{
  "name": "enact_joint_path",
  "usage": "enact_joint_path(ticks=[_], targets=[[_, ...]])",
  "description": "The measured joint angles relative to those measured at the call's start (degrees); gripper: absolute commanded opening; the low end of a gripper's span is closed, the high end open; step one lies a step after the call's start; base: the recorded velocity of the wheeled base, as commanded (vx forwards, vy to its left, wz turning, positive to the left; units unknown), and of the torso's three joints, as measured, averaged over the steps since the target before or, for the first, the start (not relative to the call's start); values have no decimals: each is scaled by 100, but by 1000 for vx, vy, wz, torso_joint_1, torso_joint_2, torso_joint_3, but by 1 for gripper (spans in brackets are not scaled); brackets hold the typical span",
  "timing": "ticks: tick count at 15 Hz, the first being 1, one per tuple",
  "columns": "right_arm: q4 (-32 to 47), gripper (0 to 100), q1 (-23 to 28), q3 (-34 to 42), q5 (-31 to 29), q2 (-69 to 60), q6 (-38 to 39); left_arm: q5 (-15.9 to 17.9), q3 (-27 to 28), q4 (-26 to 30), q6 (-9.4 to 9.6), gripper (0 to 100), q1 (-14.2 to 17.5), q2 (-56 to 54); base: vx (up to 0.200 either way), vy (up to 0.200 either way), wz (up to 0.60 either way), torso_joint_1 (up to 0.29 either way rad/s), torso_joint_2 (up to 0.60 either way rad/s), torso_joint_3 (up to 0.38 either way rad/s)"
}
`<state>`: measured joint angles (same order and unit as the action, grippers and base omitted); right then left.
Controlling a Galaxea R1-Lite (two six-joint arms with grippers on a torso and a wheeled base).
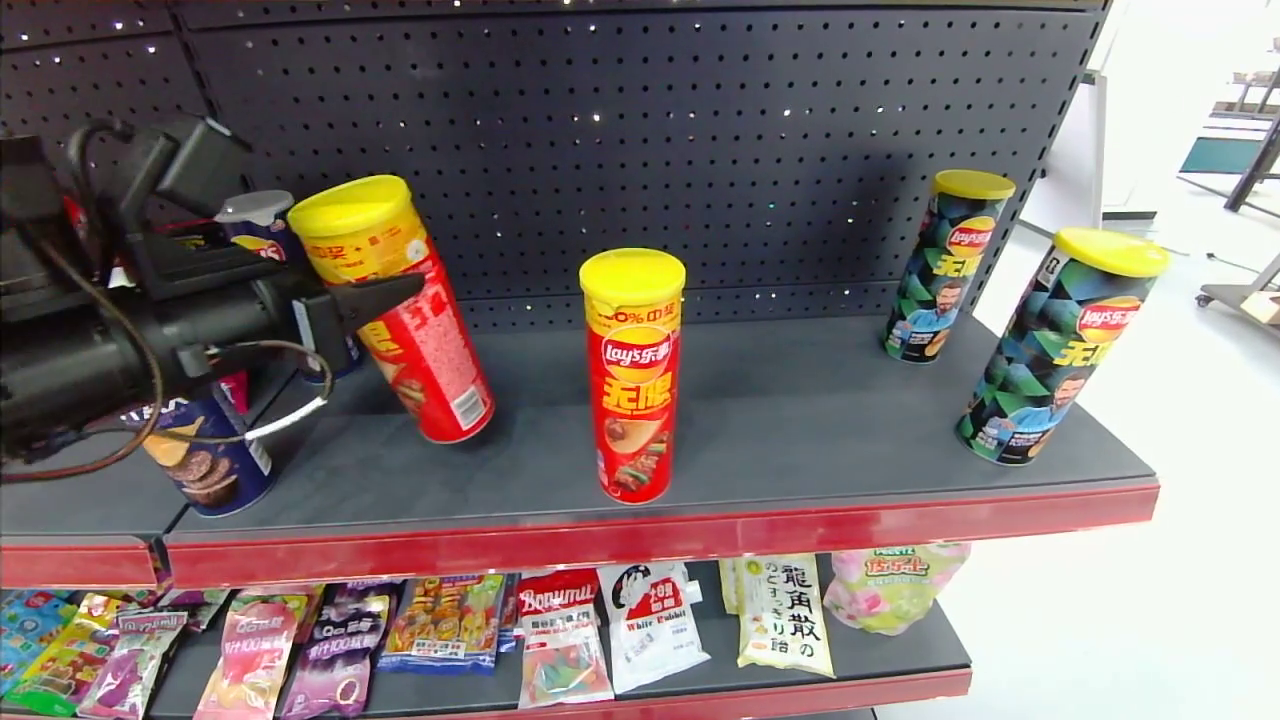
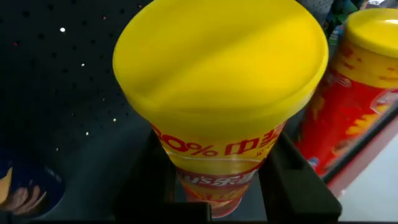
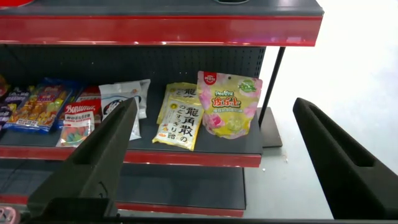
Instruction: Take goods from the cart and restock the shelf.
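While your left gripper (image 1: 388, 298) is clamped around the upper part of a yellow-lidded red chip can (image 1: 440, 370), that can leans tilted just left of the upright red can (image 1: 632, 375) on the dark shelf (image 1: 800, 400), with its lid end tipped away from it. You cannot tell whether its base touches the board. Your right gripper (image 3: 215, 104) hangs a level below the upright red can, its jaws spread wide around nothing, and it faces the snack bags (image 3: 180, 121).
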<state>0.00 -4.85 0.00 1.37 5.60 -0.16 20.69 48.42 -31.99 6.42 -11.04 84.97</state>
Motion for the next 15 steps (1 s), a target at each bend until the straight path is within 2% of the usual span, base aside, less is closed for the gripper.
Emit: enact_joint_path(ticks=[4,8,10,15], targets=[[0,100,-2,0,-2,2,2,-24,1086,-91,-71,0,-188,1241,0,0,0,0,0,0],[0,100,-5,0,0,2,0,-106,2087,-101,-121,0,-690,2203,0,0,0,0,0,0],[0,100,-5,0,-2,2,0,-262,2537,-85,-132,0,-879,2581,0,0,0,0,0,0],[0,100,-5,0,0,2,0,-332,3123,5,-128,0,-1167,3112,0,0,0,0,0,0]])
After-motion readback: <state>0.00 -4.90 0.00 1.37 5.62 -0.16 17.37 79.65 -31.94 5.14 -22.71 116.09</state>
